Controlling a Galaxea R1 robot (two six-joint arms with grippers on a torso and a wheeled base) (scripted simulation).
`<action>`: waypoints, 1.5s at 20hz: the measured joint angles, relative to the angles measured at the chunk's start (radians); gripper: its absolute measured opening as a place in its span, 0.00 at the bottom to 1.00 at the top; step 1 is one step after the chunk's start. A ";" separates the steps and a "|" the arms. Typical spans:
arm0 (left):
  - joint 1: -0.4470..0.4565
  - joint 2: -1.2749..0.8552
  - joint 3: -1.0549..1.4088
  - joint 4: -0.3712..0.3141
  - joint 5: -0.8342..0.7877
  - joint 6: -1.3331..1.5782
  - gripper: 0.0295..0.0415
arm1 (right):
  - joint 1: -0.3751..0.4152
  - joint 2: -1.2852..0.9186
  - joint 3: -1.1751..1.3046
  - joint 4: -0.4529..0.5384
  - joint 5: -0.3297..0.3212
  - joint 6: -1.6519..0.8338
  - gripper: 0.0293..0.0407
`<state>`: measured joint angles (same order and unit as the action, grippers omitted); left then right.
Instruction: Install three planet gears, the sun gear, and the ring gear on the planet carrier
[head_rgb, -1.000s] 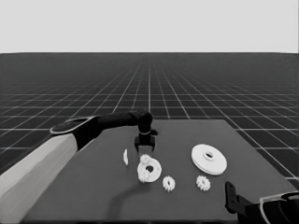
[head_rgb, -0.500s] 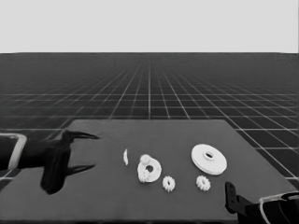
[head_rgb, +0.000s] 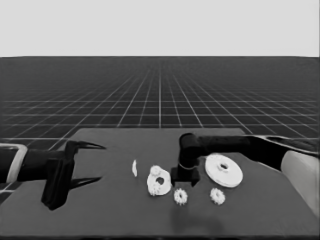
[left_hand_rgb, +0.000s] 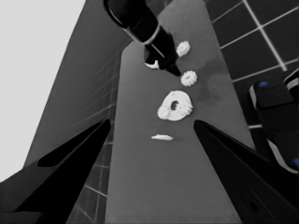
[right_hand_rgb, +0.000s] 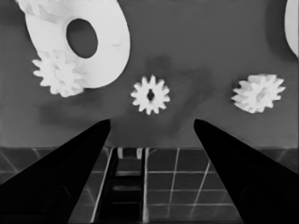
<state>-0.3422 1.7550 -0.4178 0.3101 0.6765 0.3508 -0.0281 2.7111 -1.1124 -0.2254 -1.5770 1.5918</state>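
The right gripper (head_rgb: 185, 179) hangs over the middle of the surface (head_rgb: 110, 220), its fingers spread apart and grasping nothing. Just below its fingertips lies one loose small gear (right_hand_rgb: 150, 94). A second loose gear (right_hand_rgb: 258, 93) lies to one side of it, and on the other side is the smaller round part (head_rgb: 158, 181) with a gear (right_hand_rgb: 59, 74) at its rim and another on top. The larger round part (head_rgb: 223, 170) lies just beside the gripper. The left gripper (head_rgb: 89, 162) waits over the surface's left end, fingers apart and unloaded, with the thin white piece (left_hand_rgb: 161, 137) lying between it and the smaller round part.
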 joint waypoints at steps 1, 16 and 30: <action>0.000 0.000 0.000 0.000 0.000 0.000 0.75 | -0.094 0.007 -0.040 -0.101 0.004 -0.030 0.81; 0.000 0.000 0.000 0.000 0.000 0.000 0.75 | -0.233 0.029 -0.146 -0.229 0.044 -0.098 0.17; 0.000 0.000 0.000 0.000 0.000 0.000 0.75 | -0.001 0.004 -0.010 0.001 0.001 0.002 0.17</action>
<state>-0.3422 1.7549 -0.4178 0.3101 0.6764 0.3508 -0.0294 2.7147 -1.1223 -0.2240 -1.5757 1.5934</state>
